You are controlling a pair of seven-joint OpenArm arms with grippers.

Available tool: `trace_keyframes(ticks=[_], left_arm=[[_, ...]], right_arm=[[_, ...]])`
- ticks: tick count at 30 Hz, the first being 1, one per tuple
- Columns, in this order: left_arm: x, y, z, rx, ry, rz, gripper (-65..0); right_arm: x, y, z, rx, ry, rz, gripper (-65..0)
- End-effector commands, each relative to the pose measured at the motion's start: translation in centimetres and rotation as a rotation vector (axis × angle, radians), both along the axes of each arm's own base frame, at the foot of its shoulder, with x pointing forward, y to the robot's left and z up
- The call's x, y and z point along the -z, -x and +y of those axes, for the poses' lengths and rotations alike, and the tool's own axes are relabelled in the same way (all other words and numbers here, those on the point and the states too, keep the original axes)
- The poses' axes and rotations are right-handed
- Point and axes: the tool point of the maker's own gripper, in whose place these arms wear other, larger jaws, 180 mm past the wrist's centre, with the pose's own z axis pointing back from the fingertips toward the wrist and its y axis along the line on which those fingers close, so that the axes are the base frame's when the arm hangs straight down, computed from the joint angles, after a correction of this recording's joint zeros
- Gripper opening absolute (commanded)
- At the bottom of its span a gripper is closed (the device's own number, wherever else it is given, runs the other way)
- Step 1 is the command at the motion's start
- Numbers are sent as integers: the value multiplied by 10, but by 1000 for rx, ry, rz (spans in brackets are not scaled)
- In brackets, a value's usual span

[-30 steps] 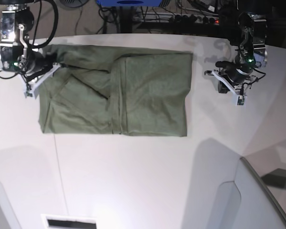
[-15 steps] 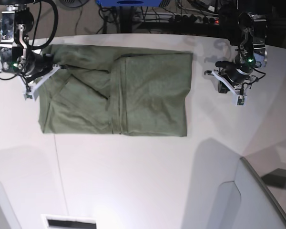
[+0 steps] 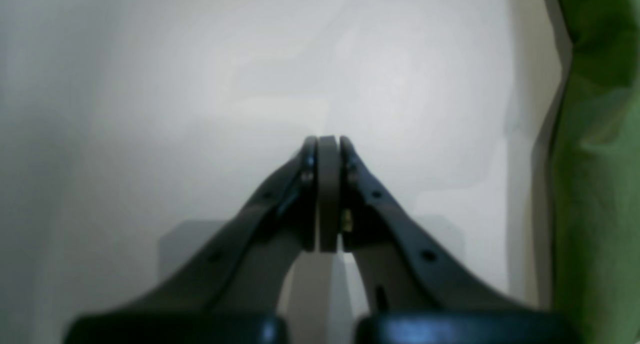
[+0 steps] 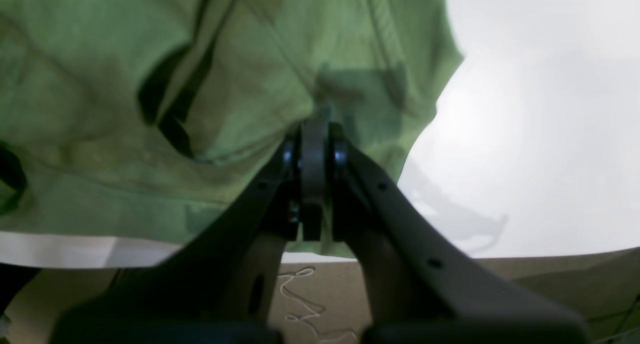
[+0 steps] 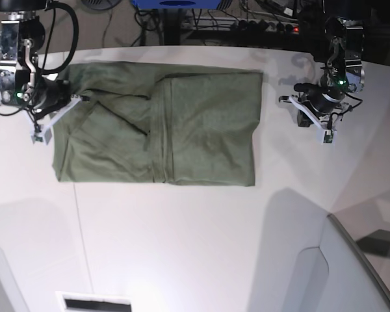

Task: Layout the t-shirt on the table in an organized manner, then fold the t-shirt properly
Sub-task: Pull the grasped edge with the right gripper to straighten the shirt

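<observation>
1. Two pincers in view: right pincer (image 4: 314, 134) pressed together on the edge of the t-shirt (image 5: 157, 123) at its corner nearest that arm; pinching fabric, though how many layers cannot tell.
2. Left pincer (image 3: 327, 149) pressed together on nothing, hovering over bare tabletop (image 5: 201, 240), just beside the shirt's opposite edge.
3. T-shirt flat on the tabletop's far half, partly folded, one panel doubled over the middle, wrinkles near the gripped corner.
4. Risk: thin pinch slipping out mid-lift, corner dropping crooked.
5. Risk: only top layer caught, so fold peeling apart instead of moving as one.
6. Risk: one-sided pull with far edge unpinned, whole shirt dragging across the smooth tabletop, skewing the existing fold.
7. Risk: gripped corner close to the tabletop's far edge, fabric sliding over it.
</observation>
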Motion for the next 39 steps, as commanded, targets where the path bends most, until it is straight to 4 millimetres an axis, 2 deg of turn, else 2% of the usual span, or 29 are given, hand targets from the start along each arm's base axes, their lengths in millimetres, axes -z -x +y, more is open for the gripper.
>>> trace_keyframes(ticks=[1, 5, 9, 21, 33, 39], left_arm=[[-12, -10, 8, -2, -16, -44, -650], [-12, -10, 8, -2, -16, -44, -650], [-12, -10, 8, -2, -16, -44, -650], [-11, -10, 8, -2, -16, -43, -650], [-11, -10, 8, -2, -16, -43, -650], [-11, -10, 8, -2, -16, -43, -650]], right_arm=[[-5, -8, -3, -1, 5, -22, -650], [1, -15, -10, -3, 16, -10, -650], [1, -24, -6, -51, 25, -8, -650], [-16, -59, -1, -65, 25, -79, -650], [5, -58, -3, -41, 9, -50, -650], [8, -59, 5, -124, -12, -67, -650]])
